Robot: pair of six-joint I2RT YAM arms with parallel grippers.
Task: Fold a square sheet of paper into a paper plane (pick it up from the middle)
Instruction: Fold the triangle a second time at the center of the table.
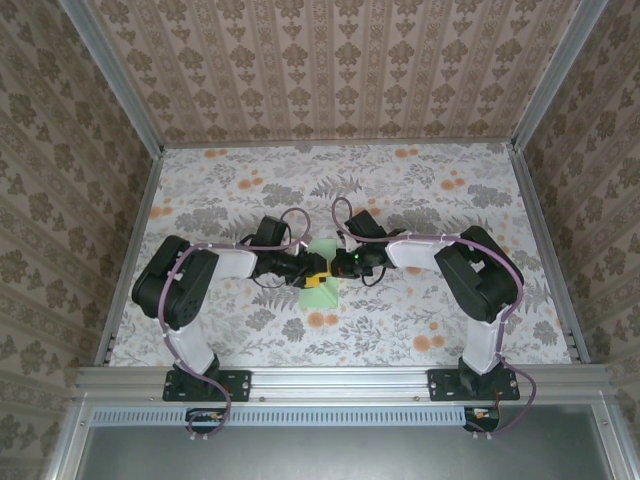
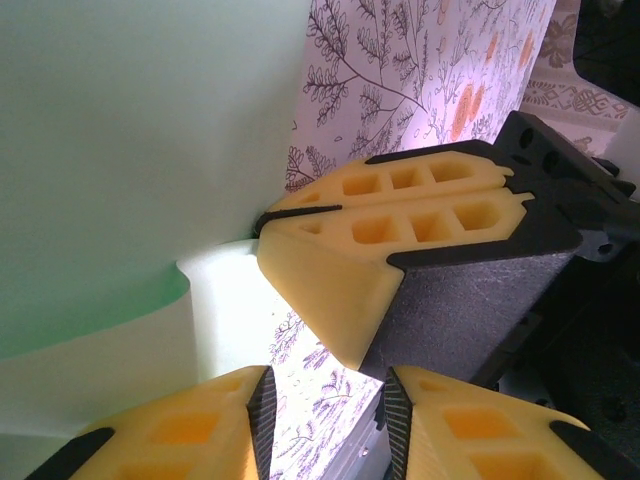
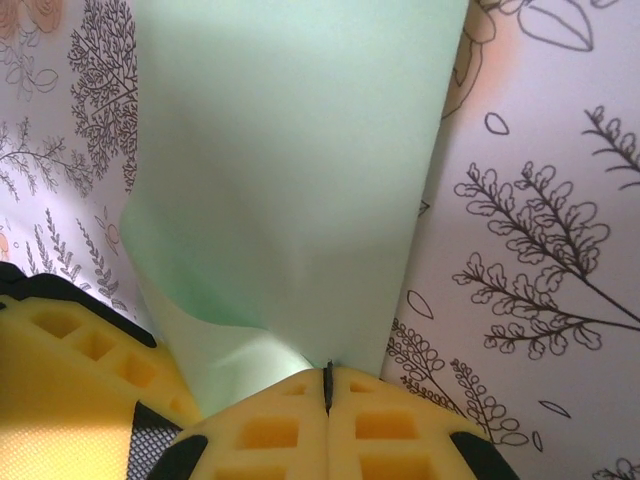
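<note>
Paper (image 3: 290, 150) in right pincer (image 3: 328, 382), left pincer (image 2: 327, 388) alongside

The square sheet of paper (image 1: 322, 250) is found at the middle of the table (image 1: 420, 200). The left gripper (image 1: 313, 270) is placed at its 9 o'clock side and the right gripper (image 1: 344, 266) at 3 o'clock. The sheet's edge is pinched between the right gripper's fingers (image 3: 270, 430). The 2 grippers are set just beside each other.
</note>
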